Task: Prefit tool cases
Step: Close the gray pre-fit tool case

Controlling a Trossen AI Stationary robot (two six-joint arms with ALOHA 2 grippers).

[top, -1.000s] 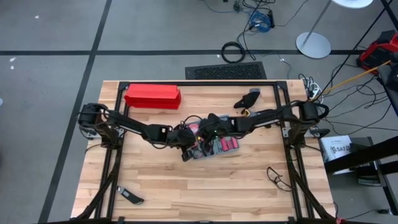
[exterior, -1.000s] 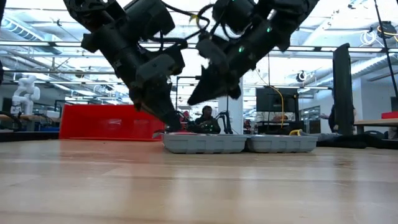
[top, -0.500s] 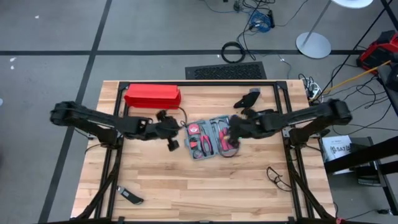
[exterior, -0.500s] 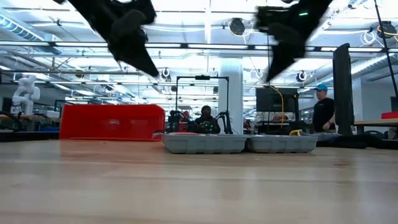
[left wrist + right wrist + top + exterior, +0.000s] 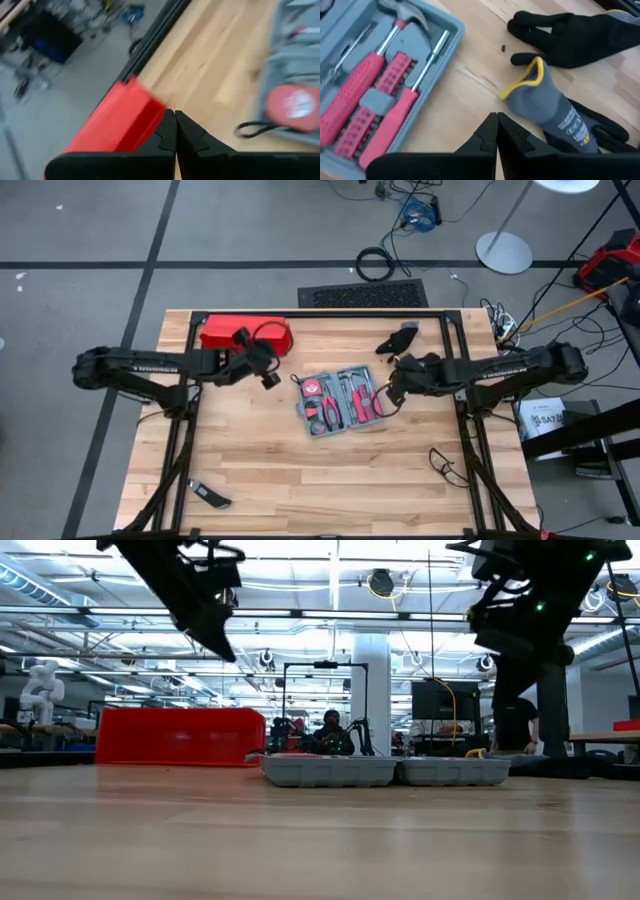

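**Both arms drawn back from the open tool case**

Since the earlier pictures both arms have moved away from the tool case (image 5: 339,400). One second ago the two grippers were together right over it; now the left gripper (image 5: 268,375) hangs above the bench beside the red box (image 5: 245,333), and the right gripper (image 5: 392,392) hangs just beyond the case's right edge. Both are lifted clear of the wood, as the low view shows.

The left gripper (image 5: 175,131) is clenched, its two fingers pressed together with nothing between them. The right gripper (image 5: 497,131) is also clenched and carries nothing.

The tool case lies open and flat near the middle of the bench (image 5: 300,480), a little turned, so both halves (image 5: 385,771) rest on the wood side by side. Inside it there are tools with red handles (image 5: 355,92), a hammer head (image 5: 405,11) and a round red piece (image 5: 294,106) in the half nearer the left arm. Nothing covers the case and no arm stands over it.

Around it: the red box stands at the far edge of the bench, towards the left corner. A dark work glove (image 5: 400,339) lies near the far edge on the right side; one grey glove with a yellow cuff (image 5: 547,100) is just beside the right gripper. A small dark tool (image 5: 211,497) lies near the front left corner, and a pair of black-framed glasses lies close to the right edge.

In the room behind, a person (image 5: 515,725) stands partly hidden by the right arm.
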